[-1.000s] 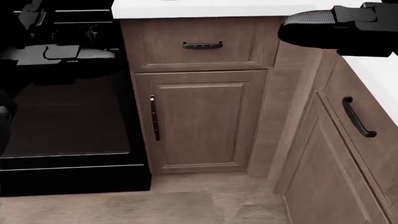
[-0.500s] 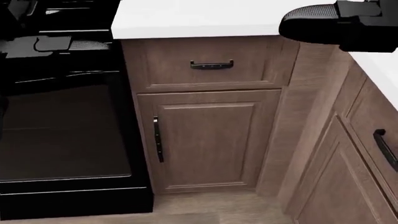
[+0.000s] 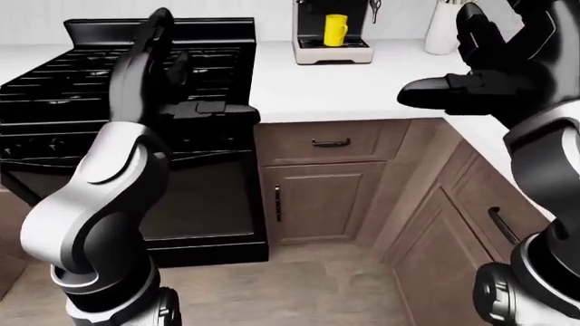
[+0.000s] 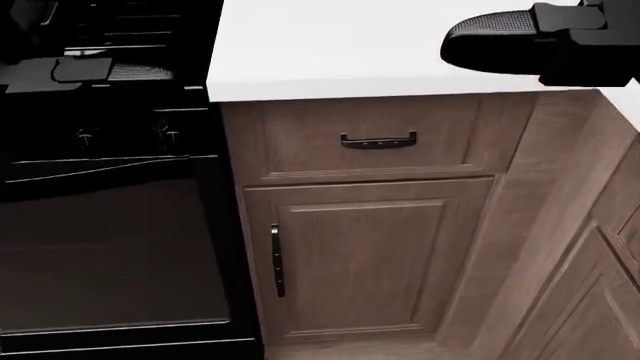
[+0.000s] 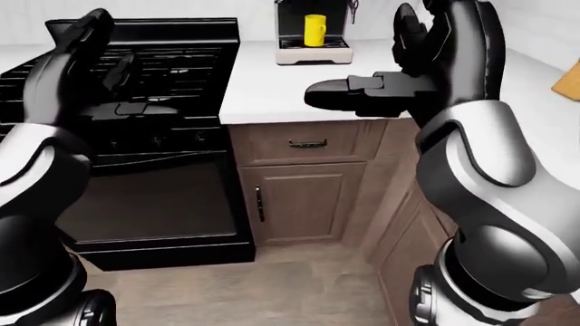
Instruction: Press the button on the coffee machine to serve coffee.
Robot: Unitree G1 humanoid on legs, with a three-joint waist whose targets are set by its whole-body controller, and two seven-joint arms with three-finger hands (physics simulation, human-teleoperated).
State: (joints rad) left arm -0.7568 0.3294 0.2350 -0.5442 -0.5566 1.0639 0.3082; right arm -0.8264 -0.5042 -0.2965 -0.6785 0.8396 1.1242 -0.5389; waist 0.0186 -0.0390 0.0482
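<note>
A humanoid robot approaches, left hand (image 3: 154, 64) and right hand (image 3: 494, 64) raised open and empty. The coffee machine (image 3: 332, 34), yellow mug (image 3: 335, 29) in place, stands at the counter's (image 3: 362, 85) far edge, well apart; its button is not discernible. Closing in likely comes next.

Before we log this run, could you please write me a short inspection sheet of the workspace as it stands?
Surface: white counter, bare near its edge.
Job's things: coffee machine at top of the left-eye view, yellow mug on its tray; button not discernible.
Clutter: white vessel right of the machine.
Grippers: left hand and right hand raised, fingers open, holding nothing.
Cables: nothing seen.
Surroundings: black stove at left, wooden cabinets below, tiled floor.
</note>
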